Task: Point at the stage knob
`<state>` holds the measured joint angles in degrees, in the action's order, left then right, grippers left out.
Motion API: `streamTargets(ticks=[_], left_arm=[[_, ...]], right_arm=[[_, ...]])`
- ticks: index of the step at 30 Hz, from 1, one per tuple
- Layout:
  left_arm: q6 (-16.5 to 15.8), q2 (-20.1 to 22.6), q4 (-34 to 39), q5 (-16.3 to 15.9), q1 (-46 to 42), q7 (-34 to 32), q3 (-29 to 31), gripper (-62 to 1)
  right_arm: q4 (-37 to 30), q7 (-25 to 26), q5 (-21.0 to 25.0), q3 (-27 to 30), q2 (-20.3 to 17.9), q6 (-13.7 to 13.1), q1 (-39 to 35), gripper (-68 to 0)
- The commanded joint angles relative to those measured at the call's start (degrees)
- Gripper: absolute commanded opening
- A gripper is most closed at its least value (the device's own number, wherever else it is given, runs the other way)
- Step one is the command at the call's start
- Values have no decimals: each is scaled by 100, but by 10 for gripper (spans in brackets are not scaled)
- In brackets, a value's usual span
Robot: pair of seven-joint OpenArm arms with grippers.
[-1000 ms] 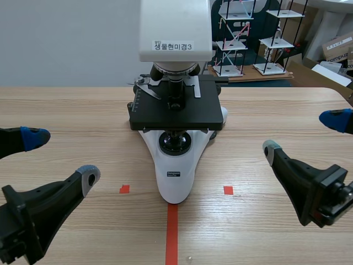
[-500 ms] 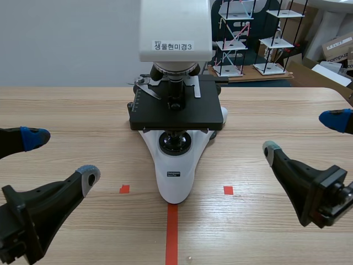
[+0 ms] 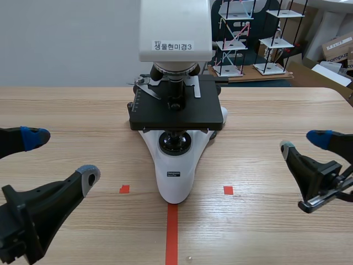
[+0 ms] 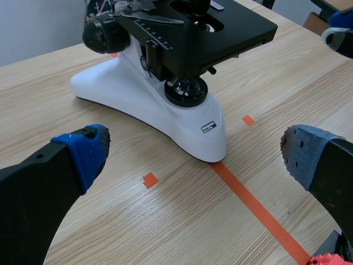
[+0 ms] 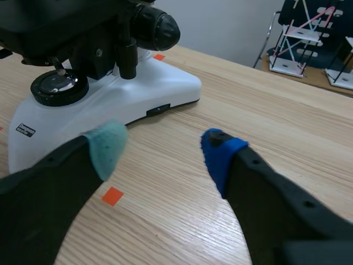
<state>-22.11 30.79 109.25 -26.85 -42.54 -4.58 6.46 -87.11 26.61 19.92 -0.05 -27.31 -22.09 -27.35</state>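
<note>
Microscope [image 3: 175, 138], white body w/ black stage [image 3: 175, 113], stood mid-table, foot toward the robot. A white label w/ print sat on the front of its head.

Stage knob [image 5: 128, 58]: slim black stem hanging from the stage's underside on the microscope's right side. It was above the white base, just beside the big black focus knob [image 5: 157, 27] on the robot-ward side. Nothing touched it.

Left gripper [image 3: 62, 155]: well off to the microscope's left, level w/ its foot, fingers spread wide, nothing btwn them. Right gripper [image 3: 303, 142]: well off to the microscope's right, fingers apart at a narrower gap, also empty, tips aimed toward the microscope's right flank.

Surface: light wood-grain table [image 3: 66, 110]. An orange-red tape line [image 3: 172, 232] ran from the microscope's foot toward the robot. Left tape square [image 3: 124, 189] and right tape square [image 3: 228, 190] lay either side of the foot.

Room: plain pale wall [image 3: 66, 44] behind the microscope, to its left. Behind it to the right stood rod-and-shelf models [image 3: 276, 38], white plates on thin black rods, on a wooden top. Cardboard box [image 3: 337, 47] was further right of those.
</note>
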Motion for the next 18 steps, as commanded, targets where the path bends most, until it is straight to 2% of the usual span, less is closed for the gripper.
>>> streamTargets(ticks=[1,7,11,15,18], left_arm=[[-9,-28,105,-37,-13,-79,20,14],[-9,-28,105,-37,-13,-79,20,14],[-9,-28,105,-37,-13,-79,20,14],[-9,-28,105,-37,-13,-79,20,14],[-9,-28,105,-37,-13,-79,20,14]], right_arm=[[125,166,81,-107,-61,-7,319,-459],[1091,494,83,-796,-59,-4,1270,-652],[1460,758,83,-1172,24,39,1711,-662],[1698,767,50,-1434,251,476,2061,-662],[1821,767,-11,-1624,404,612,2273,-662]])
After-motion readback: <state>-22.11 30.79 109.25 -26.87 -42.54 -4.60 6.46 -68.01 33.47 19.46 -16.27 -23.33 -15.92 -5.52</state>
